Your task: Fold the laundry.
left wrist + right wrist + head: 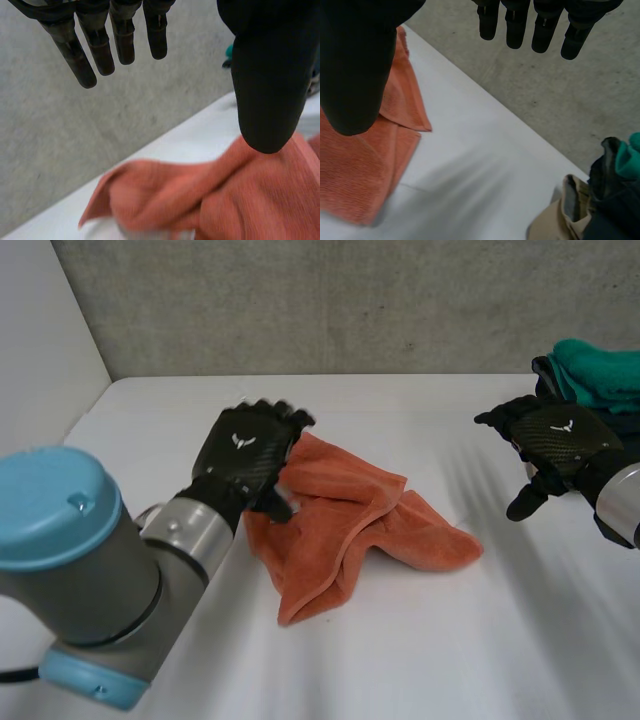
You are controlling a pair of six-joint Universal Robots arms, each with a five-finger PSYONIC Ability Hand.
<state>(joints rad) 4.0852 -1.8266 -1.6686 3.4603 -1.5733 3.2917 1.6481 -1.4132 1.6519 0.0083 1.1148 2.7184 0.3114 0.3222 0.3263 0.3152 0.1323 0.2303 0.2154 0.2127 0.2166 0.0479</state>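
Left hand (245,452) — over the left edge of the orange towel (360,525), fingers straight, apart from the thumb, gripping nothing. Towel crumpled, lying mid-way across the white table (400,660), between the two hands. Right hand (558,438) — above the table, well apart from the towel, fingers straight and spread, empty. Stack of clothes (598,375), teal on top, just beyond it.
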